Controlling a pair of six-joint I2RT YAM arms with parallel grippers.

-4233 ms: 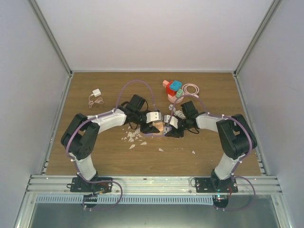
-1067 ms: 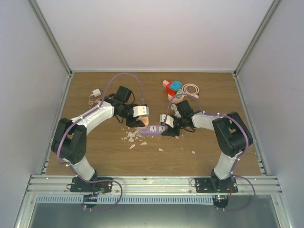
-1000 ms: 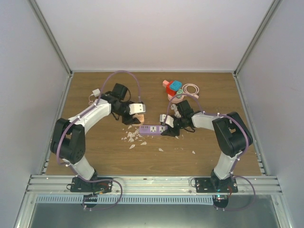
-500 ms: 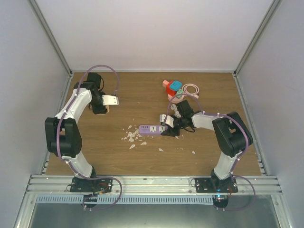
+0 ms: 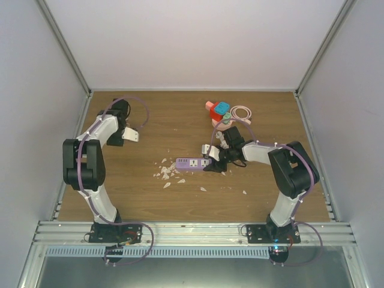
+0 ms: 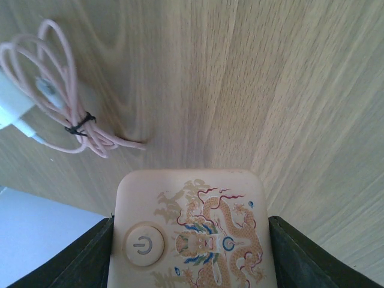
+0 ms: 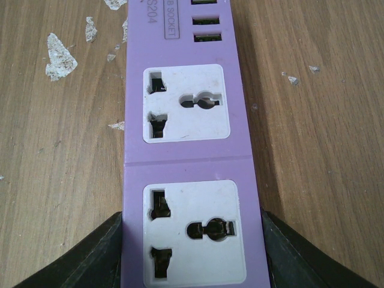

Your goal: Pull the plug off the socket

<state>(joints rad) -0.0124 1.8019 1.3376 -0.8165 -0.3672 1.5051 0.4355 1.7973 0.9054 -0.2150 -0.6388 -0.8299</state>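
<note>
I see the purple power strip (image 5: 193,163) lying flat near the table's middle, both its white sockets (image 7: 187,111) bare. My right gripper (image 7: 192,252) is clamped on its end, one dark finger pressed to each long side of the strip. In the right wrist view the strip runs toward 12 o'clock, USB slots (image 7: 209,20) at its far end.

The plug (image 6: 193,231), a cream adapter block with a dragon print and a power button, sits pinched between the fingers of my left gripper (image 5: 128,135), well apart from the strip, out at about 10 o'clock on the table (image 5: 180,198).

At 10 o'clock from that adapter in the left wrist view lies a pink coiled cable (image 6: 63,102) bound with a black tie, its white charger head (image 6: 13,111) at the frame's left edge.

White scraps (image 5: 165,173) litter the wood just at 8 o'clock from the strip. Toward 1 o'clock sits a cluster of coloured adapters (image 5: 218,111) with another coiled pink cable (image 5: 241,113).
</note>
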